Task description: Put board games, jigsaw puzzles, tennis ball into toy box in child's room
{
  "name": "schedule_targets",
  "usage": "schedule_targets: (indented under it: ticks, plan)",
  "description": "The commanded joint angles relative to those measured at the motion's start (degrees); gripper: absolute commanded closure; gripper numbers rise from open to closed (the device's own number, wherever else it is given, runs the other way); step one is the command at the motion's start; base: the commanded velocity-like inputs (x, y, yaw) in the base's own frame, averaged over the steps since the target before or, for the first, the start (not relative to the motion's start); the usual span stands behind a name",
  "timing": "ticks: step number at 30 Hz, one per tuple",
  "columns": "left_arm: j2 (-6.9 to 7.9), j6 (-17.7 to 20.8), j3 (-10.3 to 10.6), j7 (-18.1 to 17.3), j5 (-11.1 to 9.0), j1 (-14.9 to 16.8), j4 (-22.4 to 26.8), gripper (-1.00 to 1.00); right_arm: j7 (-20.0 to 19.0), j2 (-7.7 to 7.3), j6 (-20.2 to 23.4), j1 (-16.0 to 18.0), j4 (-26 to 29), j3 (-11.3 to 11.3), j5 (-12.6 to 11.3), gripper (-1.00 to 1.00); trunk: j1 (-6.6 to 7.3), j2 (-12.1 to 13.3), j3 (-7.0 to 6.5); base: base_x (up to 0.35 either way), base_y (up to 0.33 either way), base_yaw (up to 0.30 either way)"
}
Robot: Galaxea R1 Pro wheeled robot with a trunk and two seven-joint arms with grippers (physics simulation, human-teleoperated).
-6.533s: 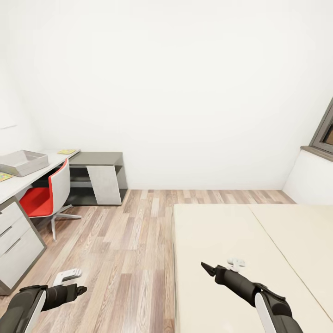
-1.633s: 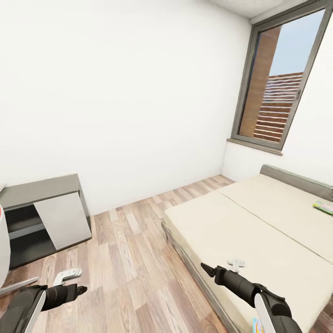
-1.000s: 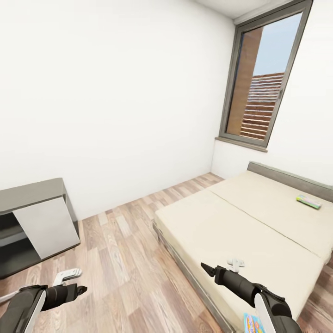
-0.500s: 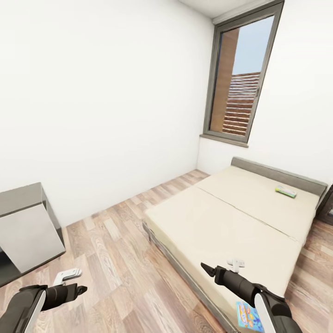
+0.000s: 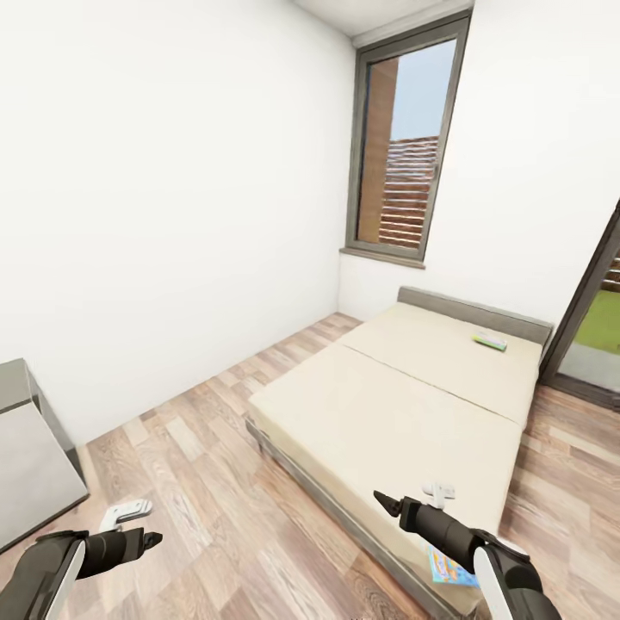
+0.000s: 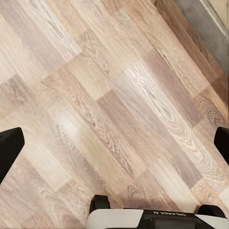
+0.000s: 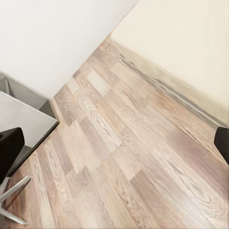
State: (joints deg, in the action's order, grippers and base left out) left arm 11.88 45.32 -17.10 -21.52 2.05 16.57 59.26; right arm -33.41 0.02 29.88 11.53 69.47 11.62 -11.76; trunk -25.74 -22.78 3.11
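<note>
Both grippers, left [image 5: 148, 539] and right [image 5: 385, 502], hang wide-fingered and empty as a blue board game [image 5: 447, 568] at five o'clock on the bed [image 5: 387, 413], likely light, stiff and slick-lidded, awaits an edge grip.

Looks like a bedroom in a home: low beige bed [image 5: 405, 405] with a grey headboard [image 5: 474, 312], wood-plank floor [image 5: 215, 517], plain white walls [image 5: 172, 189], tall dark-framed window [image 5: 400, 151] at the far end.
</note>
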Motion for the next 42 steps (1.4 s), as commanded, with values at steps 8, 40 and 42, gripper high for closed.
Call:
schedule_targets:
  ticks: [8,40,42]
  plan:
    - [-0.03,0.28,-0.12,-0.36,0.22,0.04,0.07,-1.0,-0.08,0.04,0.44,0.07,-0.06,0.07,-0.39,-1.0,-0.04,-0.13,0.14,0.0,0.012,-0.277]
    - [-0.03,0.28,-0.12,-0.43,0.22,0.04,0.07,-1.0,0.04,0.04,0.51,0.07,-0.13,0.07,-0.28,-1.0,-0.04,-0.13,0.14,0.0,0.0,-0.279]
    - [-0.06,0.29,-0.12,-0.44,0.22,0.04,0.07,-1.0,0.06,0.02,0.52,0.07,-0.13,0.07,-0.3,-1.0,-0.04,-0.13,0.14,0.0,0.0,-0.279]
